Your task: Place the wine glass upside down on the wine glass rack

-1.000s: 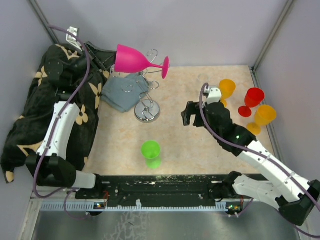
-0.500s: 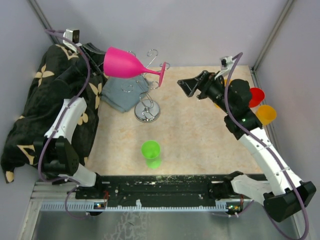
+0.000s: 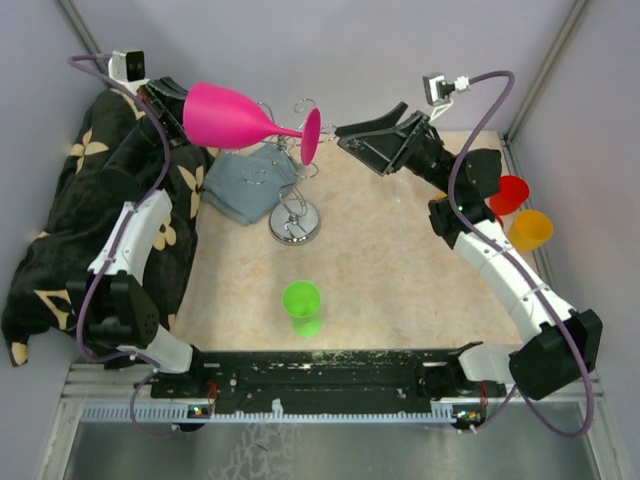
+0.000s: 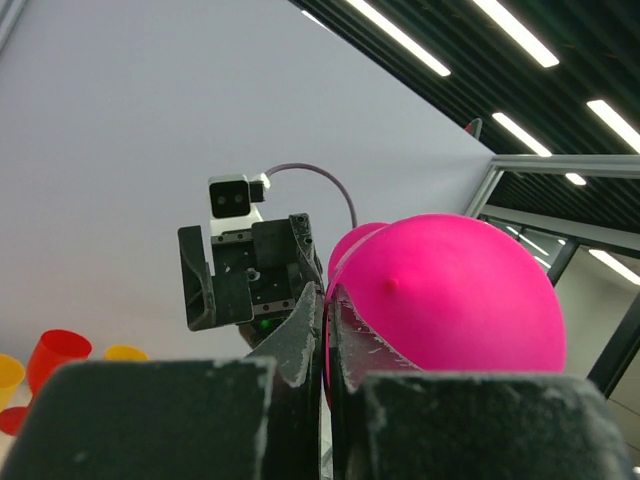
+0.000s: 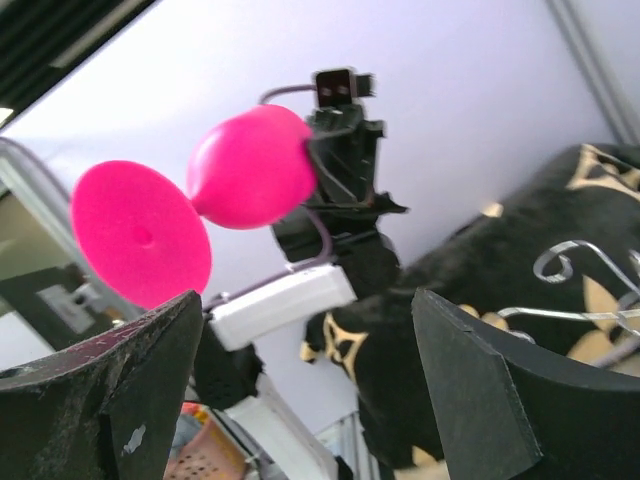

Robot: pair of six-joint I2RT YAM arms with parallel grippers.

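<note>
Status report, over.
Left gripper shut on pink wine glass, sideways aloft. Right gripper open, facing its foot. Not yet on rack; grey cloth beside its base.

The pink wine glass point(image 5: 250, 165) is held sideways in the air, its round foot turned toward the lens and its bowl clamped by the left gripper point(image 5: 345, 150). The right gripper point(image 5: 305, 330) is spread wide. Loops of the wine glass rack point(image 5: 580, 262) are seen against a black cloth point(image 5: 500, 250).

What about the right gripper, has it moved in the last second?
Yes. From the right of the wine glass rack, the right gripper has swung toward the back wall and left, nearer its top.
</note>
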